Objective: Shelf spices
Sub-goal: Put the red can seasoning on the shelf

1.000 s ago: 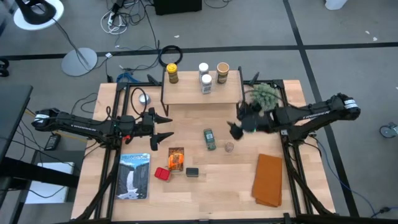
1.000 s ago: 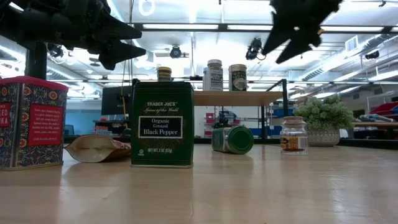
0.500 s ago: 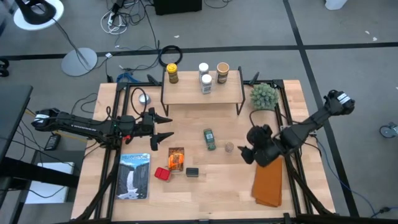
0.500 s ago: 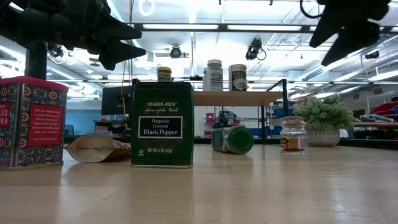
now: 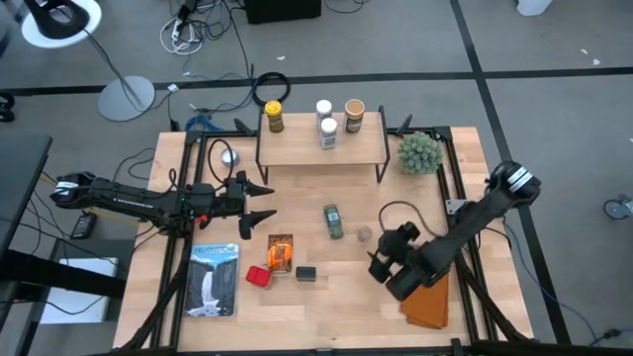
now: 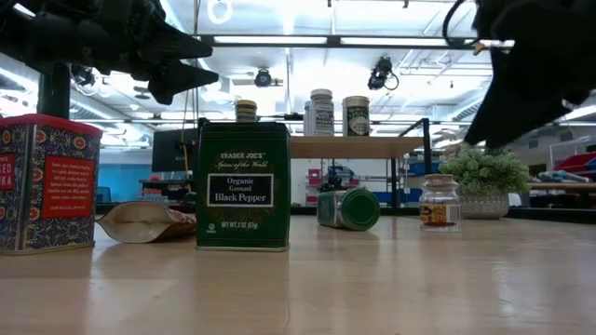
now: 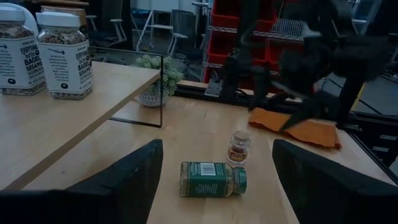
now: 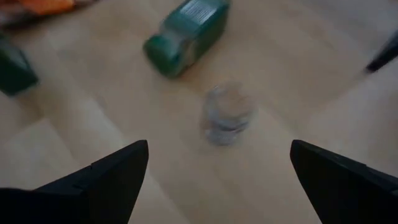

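The shelf (image 5: 321, 148) stands at the far side and carries a yellow-lidded jar (image 5: 274, 116), two white-lidded jars (image 5: 325, 119) and a tan-lidded jar (image 5: 354, 114). On the table, a green jar (image 5: 333, 221) lies on its side and a small clear jar (image 5: 365, 234) stands upright. An orange packet (image 5: 280, 252), a red tin (image 5: 258, 277) and a dark pepper box (image 5: 306, 274) sit nearer. My left gripper (image 5: 265, 202) hovers open, left of the green jar (image 7: 211, 179). My right gripper (image 5: 380, 263) hovers open, just near-right of the clear jar (image 8: 227, 115).
A folded orange cloth (image 5: 427, 297) lies under my right arm at the near right. A spiky plant (image 5: 419, 151) stands right of the shelf, a flat silver tin (image 5: 229, 155) left of it. A booklet (image 5: 215, 279) lies at the near left.
My right gripper has swung from beside the plant toward the near edge, coming down over the cloth's left edge, and has turned to face the clear jar. It has stayed open. Nothing on the table has moved.
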Motion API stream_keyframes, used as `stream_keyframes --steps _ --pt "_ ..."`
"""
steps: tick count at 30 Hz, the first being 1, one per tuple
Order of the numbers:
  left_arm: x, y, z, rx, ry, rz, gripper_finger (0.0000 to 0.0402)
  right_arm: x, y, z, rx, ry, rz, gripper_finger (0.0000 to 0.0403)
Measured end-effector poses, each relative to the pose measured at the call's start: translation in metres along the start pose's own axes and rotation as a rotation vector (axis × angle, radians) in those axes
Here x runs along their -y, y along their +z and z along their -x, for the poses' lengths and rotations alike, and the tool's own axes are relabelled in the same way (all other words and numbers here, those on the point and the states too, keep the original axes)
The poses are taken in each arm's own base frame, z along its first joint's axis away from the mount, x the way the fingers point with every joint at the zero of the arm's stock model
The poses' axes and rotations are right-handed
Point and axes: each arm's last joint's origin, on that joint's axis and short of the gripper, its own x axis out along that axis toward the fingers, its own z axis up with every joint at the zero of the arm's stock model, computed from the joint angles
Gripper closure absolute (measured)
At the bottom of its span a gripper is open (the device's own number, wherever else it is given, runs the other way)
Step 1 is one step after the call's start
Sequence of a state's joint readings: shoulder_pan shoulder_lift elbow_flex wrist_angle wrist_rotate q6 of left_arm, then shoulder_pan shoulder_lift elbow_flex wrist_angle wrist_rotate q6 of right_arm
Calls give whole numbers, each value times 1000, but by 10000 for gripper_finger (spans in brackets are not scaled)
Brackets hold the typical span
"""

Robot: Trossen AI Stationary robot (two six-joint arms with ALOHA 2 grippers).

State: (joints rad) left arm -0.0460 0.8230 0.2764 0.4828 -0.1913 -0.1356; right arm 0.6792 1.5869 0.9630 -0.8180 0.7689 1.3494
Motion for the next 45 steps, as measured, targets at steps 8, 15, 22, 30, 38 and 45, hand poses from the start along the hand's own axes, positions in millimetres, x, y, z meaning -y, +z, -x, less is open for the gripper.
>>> stream_keyframes --steps 8,15,22,30,38,45 --pt "2 -2 -1 -22 -58 3 94 -28 -4 -20 -35 134 -17 12" --pt "3 -10 -7 -77 -89 20 94 -41 11 -24 51 243 46 27" --pt "3 -18 -12 -126 -81 12 94 -38 24 -35 77 221 101 49" --pt "5 -18 -12 -134 -155 16 94 -35 33 -43 49 225 69 66" --pt "9 -10 -13 -90 -190 37 100 -35 33 -44 50 224 67 75" --pt "24 18 -19 -342 -209 -72 132 -35 33 -44 50 224 68 80"
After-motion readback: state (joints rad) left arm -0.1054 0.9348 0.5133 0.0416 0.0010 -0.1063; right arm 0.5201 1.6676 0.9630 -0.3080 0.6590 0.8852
